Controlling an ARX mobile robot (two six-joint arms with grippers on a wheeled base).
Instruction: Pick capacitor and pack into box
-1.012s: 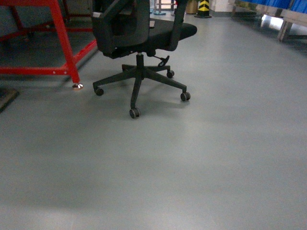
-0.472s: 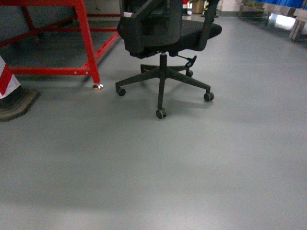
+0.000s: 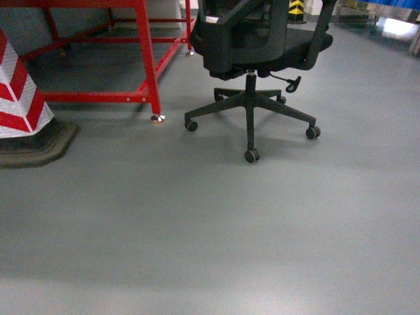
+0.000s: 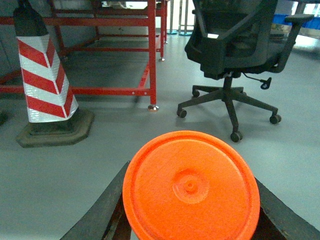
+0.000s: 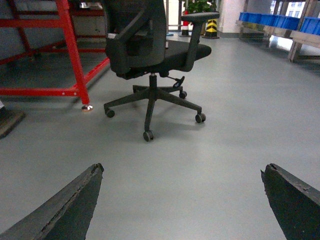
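Swung to the left since a second ago: chair [image 3: 252, 59] slid rightward across the head view, red frame [image 3: 147, 59] drawn further in, striped cone [image 3: 23, 98] newly entered at the left edge.

Capacitor [image 4: 191, 187] held in the left hand [image 4: 190, 220], fingers [image 4: 100, 212] pressed in against its sides low in the left wrist view, orange top facing the camera. Looks like a light, rigid plastic piece with a smooth, probably slippery rim; best gripped across its widest part, on the side wall below the top, firmly enough not to pop out while the base rolls. Unlikely to be fragile, but round, so apt to roll off if dropped on the floor [image 3: 210, 236].

Right hand [image 5: 182, 200] spread wide, holding nothing, only floor between its two fingers [image 5: 65, 210].

Head view gives neither hand nor capacitor, just floor, chair, frame, cone and bins. Left wrist view alone proves the piece is in hand. All three views show blue bins [image 5: 280, 21] far off to the right. Box in none of the three views.
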